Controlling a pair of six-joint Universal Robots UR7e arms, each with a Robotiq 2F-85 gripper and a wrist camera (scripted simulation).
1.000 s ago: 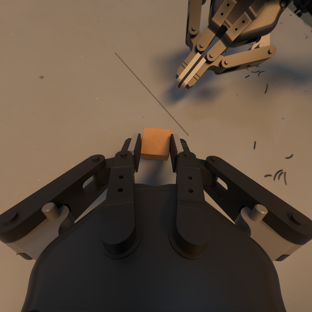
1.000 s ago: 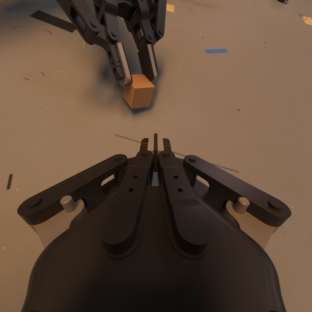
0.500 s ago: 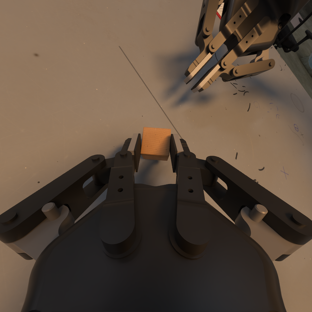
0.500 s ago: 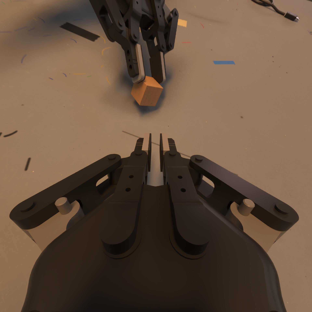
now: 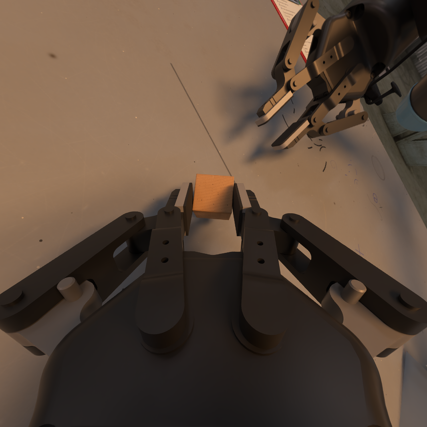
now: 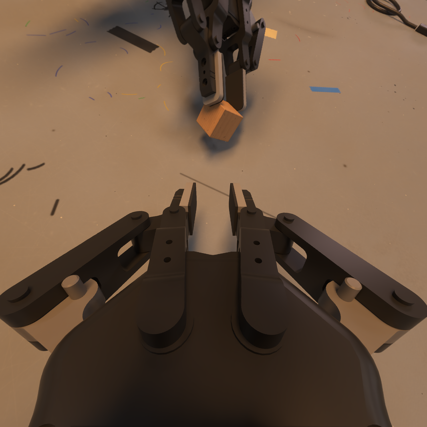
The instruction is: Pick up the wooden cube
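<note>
The wooden cube (image 5: 212, 196) is orange-brown and sits between the two fingers of my left gripper (image 5: 212, 191), which is shut on it. In the right wrist view the cube (image 6: 219, 121) hangs tilted from the left gripper (image 6: 225, 104), lifted a little above the table, with its shadow below it. My right gripper (image 6: 212, 191) is open and empty, its jaws parted a moderate way, a short distance in front of the cube. It also shows in the left wrist view (image 5: 275, 132), at the upper right.
The tan table (image 5: 92, 115) carries a thin dark line (image 5: 201, 120) and pen marks. Its right edge (image 5: 392, 161) runs near the right gripper. Black tape (image 6: 132, 39), blue tape (image 6: 324, 89) and a cable (image 6: 397, 13) lie farther back.
My right gripper has opened from shut and drawn back and up. My left gripper has risen with the cube, which now hangs more tilted above the table.
</note>
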